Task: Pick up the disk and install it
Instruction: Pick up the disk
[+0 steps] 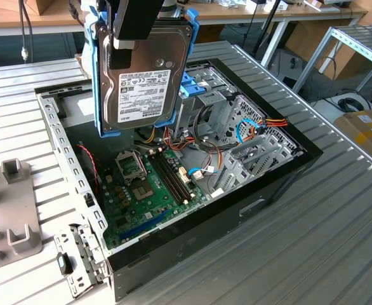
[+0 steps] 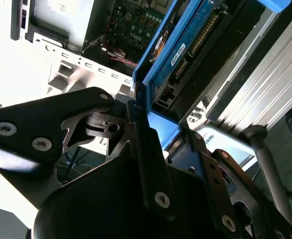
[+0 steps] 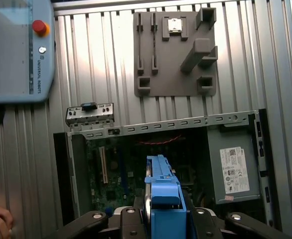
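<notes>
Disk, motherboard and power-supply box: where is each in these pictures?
disk point(image 1: 146, 92), exterior view, on its white label.
motherboard point(image 1: 149, 190), exterior view, on the green board.
power-supply box point(image 3: 234, 170), first wrist view, on its white label.

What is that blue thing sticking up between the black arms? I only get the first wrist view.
Observer: That is the blue carrier frame of the disk, seen edge-on. The exterior view shows its silver face with a white label.
Operator: Is the robot actually holding it?
Observer: Yes. In the second wrist view the gripper has a finger pressed against each side of the blue frame.
Operator: Is it inside the computer yet?
Observer: No. In the exterior view it hangs on edge above the open computer case, apart from the metal drive cage towards the exterior view's right.
</notes>
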Available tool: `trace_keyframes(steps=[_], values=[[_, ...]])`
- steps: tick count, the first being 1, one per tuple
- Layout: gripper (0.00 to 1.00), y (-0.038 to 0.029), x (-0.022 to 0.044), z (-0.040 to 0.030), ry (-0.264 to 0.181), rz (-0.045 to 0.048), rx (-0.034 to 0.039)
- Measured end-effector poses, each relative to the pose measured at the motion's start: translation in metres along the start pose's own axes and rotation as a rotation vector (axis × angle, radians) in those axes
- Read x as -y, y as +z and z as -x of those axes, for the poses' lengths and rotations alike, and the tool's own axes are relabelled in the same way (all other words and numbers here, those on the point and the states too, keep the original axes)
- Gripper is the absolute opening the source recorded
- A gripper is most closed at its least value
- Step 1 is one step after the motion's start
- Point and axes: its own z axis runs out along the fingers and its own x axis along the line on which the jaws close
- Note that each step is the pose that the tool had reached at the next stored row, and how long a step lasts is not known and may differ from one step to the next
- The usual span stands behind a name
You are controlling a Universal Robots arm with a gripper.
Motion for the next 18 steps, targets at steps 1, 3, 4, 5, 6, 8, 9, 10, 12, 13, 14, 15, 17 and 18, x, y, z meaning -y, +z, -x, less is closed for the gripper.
trace_keyframes(steps=[1, 3, 4, 5, 6, 8, 9, 10, 12, 13, 14, 15, 17, 18], values=[[0.37, 0.0, 0.0005, 0.0, 0.0, 0.0, 0.0], [0.37, 0.0001, 0.0022, 0.0003, 0.0, 0.0, -0.0002], [0.37, 0.0002, 0.0027, 0.0003, 0.0, 0.0, -0.0002], [0.37, 0.0002, 0.0037, 0.0004, 0.0, 0.0, -0.0002], [0.37, 0.0003, 0.0046, 0.0005, 0.0, 0.0, -0.0003], [0.37, 0.0004, 0.0061, 0.0006, 0.0, 0.0, -0.0004], [0.37, 0.0004, 0.0066, 0.0007, 0.0, 0.0, -0.0004], [0.37, 0.0005, 0.0075, 0.0008, 0.0, -0.0001, -0.0005], [0.37, 0.0006, 0.0086, 0.0009, 0.0, -0.0001, -0.0006], [0.37, 0.0006, 0.0093, 0.001, 0.0, 0.0, -0.0006], [0.37, 0.0007, 0.0098, 0.001, 0.0, -0.0001, -0.0006], [0.37, 0.0007, 0.0105, 0.0011, 0.0, -0.0001, -0.0007], [0.37, 0.0008, 0.0119, 0.0012, 0.0, -0.0001, -0.0008], [0.37, 0.0009, 0.013, 0.0013, 0.0, -0.0001, -0.0009]])
